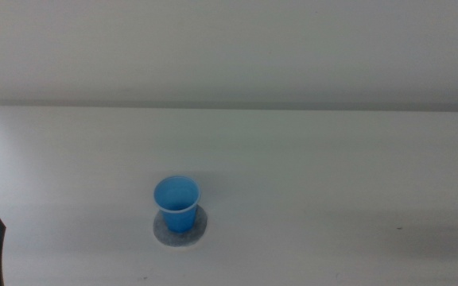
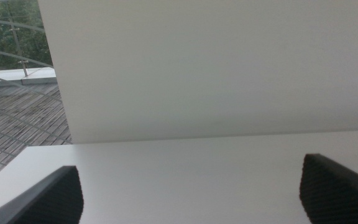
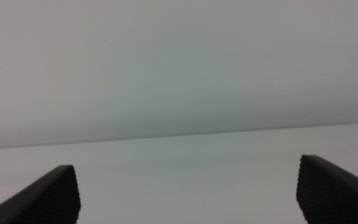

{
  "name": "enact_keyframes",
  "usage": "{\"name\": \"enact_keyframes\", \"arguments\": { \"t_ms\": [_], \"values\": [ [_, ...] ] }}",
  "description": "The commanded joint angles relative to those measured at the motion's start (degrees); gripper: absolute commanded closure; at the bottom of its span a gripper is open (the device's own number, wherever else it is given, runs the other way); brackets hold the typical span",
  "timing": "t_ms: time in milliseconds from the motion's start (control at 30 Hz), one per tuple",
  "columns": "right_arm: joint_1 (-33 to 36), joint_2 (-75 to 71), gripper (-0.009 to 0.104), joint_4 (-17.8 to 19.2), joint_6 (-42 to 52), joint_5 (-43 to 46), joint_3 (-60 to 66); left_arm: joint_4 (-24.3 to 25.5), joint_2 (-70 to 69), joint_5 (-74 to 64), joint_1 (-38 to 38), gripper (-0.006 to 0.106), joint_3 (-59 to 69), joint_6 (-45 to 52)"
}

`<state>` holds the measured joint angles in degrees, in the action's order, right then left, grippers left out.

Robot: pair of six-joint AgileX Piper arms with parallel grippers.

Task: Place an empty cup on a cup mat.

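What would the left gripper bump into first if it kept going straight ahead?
Probably nothing nearby. The left gripper, jaws open, points across bare table toward the white wall. The cup seems off to its side.

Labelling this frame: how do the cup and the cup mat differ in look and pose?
The cup is bright blue and smooth; the cup mat is speckled grey. The cup stands upright and open-topped; the cup mat lies flat beneath it. The cup mat's outline spreads wider than the cup's base. Both are round, and no hand touches either.

Smooth plastic cup [image 1: 176, 202], felt-like mat [image 1: 199, 229]
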<state>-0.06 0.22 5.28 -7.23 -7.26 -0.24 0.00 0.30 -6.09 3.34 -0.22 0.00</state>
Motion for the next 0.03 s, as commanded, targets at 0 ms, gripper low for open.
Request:
{"name": "enact_keyframes", "arguments": {
  "t_ms": [0],
  "values": [
    [-0.44, -2.29, 0.002, 0.63, 0.81, 0.64, 2.45, 0.0, -2.33, 0.67, -0.48, 0.007, 2.35, 0.0]
  ]
}}
